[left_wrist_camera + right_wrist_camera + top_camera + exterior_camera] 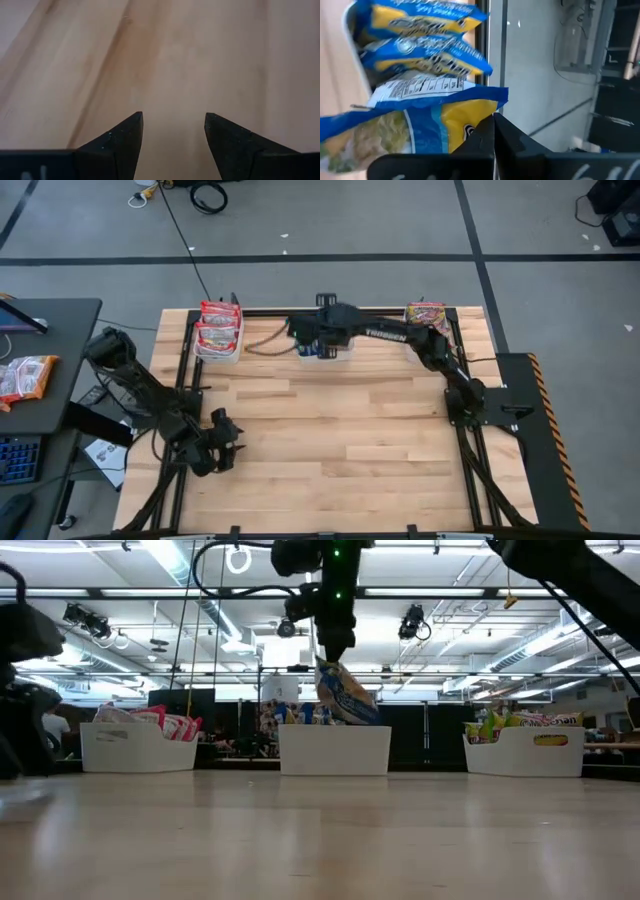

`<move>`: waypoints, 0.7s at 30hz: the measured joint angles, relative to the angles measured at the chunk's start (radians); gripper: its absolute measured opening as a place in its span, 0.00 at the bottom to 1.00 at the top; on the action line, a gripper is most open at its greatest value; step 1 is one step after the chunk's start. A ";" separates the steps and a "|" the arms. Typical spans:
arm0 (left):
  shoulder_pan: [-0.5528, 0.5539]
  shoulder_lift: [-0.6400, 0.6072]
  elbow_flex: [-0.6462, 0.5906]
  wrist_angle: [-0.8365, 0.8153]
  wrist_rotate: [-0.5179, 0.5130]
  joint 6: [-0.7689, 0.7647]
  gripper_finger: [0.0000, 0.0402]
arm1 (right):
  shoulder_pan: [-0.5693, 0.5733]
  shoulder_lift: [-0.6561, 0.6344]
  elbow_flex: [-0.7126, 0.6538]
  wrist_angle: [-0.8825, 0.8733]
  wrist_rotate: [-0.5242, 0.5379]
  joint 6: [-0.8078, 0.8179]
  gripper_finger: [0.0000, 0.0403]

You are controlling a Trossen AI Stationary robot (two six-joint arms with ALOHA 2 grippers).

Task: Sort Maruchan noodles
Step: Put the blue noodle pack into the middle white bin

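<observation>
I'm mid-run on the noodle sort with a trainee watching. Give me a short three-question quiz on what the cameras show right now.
1. True or false: the right gripper is empty.
2. Which bin does the right gripper hang over? A) left bin B) middle bin C) right bin
3. Fill in: the left gripper is open above bare ____.

Key
1. False. It is shut on a blue-yellow packet, which hangs above the bin.
2. B. The right wrist view shows more blue-yellow packets already inside it.
3. Table. It is moving over the table's front left part with nothing between its fingers.
</observation>
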 joint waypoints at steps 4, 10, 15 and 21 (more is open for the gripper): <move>0.058 0.000 -0.044 0.054 0.016 0.052 0.55 | -0.066 0.000 0.000 0.090 -0.062 -0.089 0.00; 0.133 -0.001 -0.054 0.107 0.089 0.160 0.55 | -0.130 0.000 0.000 0.177 -0.120 -0.199 0.00; 0.174 -0.002 -0.053 0.126 0.147 0.225 0.55 | -0.153 0.000 0.000 0.167 -0.097 -0.279 0.00; 0.226 -0.031 -0.054 0.147 0.228 0.271 0.53 | -0.152 -0.002 -0.055 0.186 -0.096 -0.367 0.00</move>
